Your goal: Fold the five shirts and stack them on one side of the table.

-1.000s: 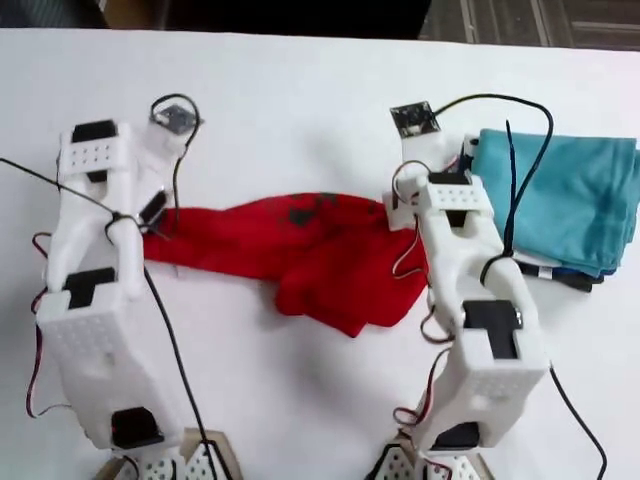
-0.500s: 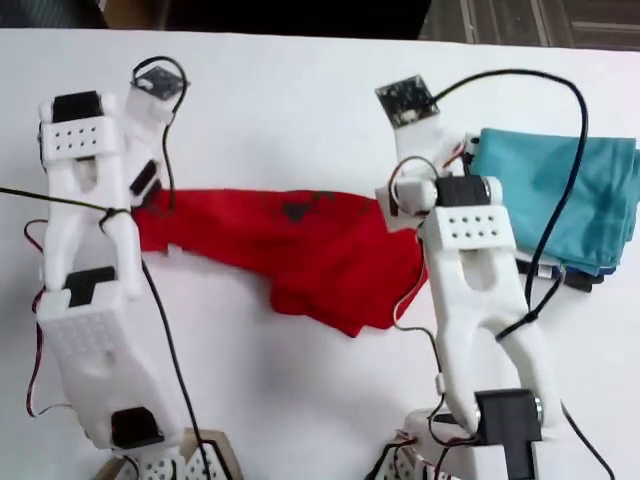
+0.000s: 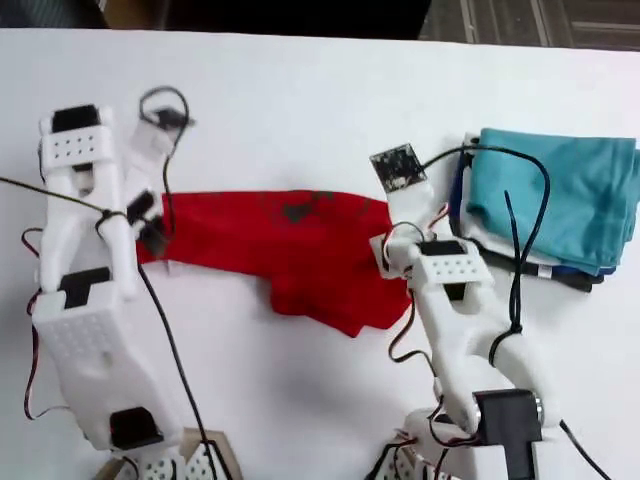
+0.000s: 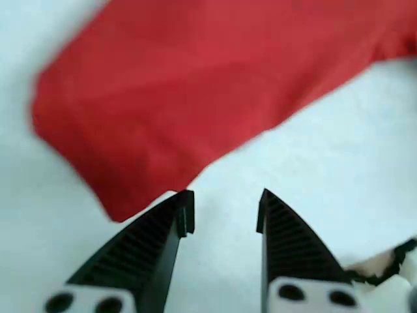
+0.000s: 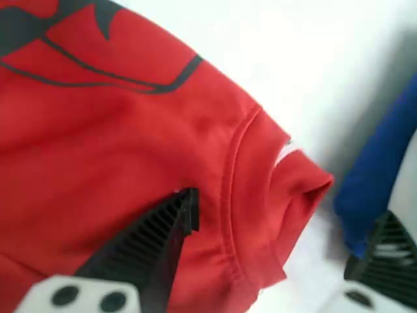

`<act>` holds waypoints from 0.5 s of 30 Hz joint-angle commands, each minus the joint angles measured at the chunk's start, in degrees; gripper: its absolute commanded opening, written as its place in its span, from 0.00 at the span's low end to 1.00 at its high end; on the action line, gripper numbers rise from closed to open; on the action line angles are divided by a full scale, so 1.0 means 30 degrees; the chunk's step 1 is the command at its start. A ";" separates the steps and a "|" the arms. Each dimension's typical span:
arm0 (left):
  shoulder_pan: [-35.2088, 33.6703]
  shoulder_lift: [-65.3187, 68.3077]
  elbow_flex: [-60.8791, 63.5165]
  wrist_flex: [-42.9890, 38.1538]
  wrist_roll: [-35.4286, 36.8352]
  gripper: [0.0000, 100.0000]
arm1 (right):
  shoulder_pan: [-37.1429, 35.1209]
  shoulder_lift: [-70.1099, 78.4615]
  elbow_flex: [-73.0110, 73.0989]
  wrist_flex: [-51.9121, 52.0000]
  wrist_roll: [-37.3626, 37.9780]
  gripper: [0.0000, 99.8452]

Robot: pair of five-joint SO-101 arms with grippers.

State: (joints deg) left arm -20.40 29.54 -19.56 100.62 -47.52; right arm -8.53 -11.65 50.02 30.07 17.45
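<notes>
A red shirt (image 3: 300, 250) lies rumpled across the middle of the white table (image 3: 300, 90), stretched between the two arms. Off to the right sits a pile of folded shirts, the teal shirt (image 3: 560, 195) on top, with white and blue edges peeking out below. The left gripper (image 4: 221, 212) is low over bare table just beside the shirt's end, its jaws parted and holding nothing. The right gripper (image 5: 287, 215) straddles the red collar, jaws wide apart, one finger near a blue shirt (image 5: 371, 189). The shirt's dark print is partly cut off.
</notes>
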 commanded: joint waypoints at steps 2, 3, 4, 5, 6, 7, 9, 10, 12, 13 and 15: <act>-0.0234 -0.1026 0.1275 -0.1963 -0.0674 0.16 | -0.0015 0.0190 -0.0205 -0.0806 0.0117 0.40; -0.0264 -0.1026 0.1421 -0.2989 -0.0645 0.16 | -0.0015 0.0425 -0.0234 -0.0982 0.0117 0.40; -0.0264 -0.1026 0.1538 -0.3868 -0.0440 0.17 | -0.0015 0.0630 -0.0381 -0.1070 0.0117 0.40; -0.0264 -0.0996 0.1744 -0.4747 -0.0147 0.17 | -0.0015 0.0835 -0.0586 -0.1040 0.0117 0.40; -0.0205 -0.0996 0.2037 -0.5480 0.0059 0.17 | -0.0015 0.1040 -0.0733 -0.1011 0.0117 0.40; -0.0147 -0.0996 0.2418 -0.6183 0.0117 0.17 | -0.0015 0.1216 -0.0879 -0.1011 0.0117 0.40; -0.0029 -0.0967 0.3385 -0.7385 0.0117 0.17 | -0.0015 0.1568 -0.1114 -0.0982 0.0117 0.40; 0.0000 -0.0967 0.3941 -0.8000 0.0117 0.17 | -0.0015 0.1714 -0.1231 -0.0982 0.0117 0.40; 0.0029 -0.0967 0.4967 -0.8967 0.0117 0.17 | 0.0015 0.1861 -0.1348 -0.0952 0.0117 0.40; 0.0029 -0.0967 0.5377 -0.9319 0.0117 0.17 | 0.0015 0.1861 -0.1348 -0.0952 0.0117 0.40; 0.0029 -0.0967 0.5934 -0.9788 0.0117 0.19 | 0.0015 0.1890 -0.1348 -0.0952 0.0117 0.40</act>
State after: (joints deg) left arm -20.66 28.75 -3.65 74.15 -47.52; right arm -8.53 -6.11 48.35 27.87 17.45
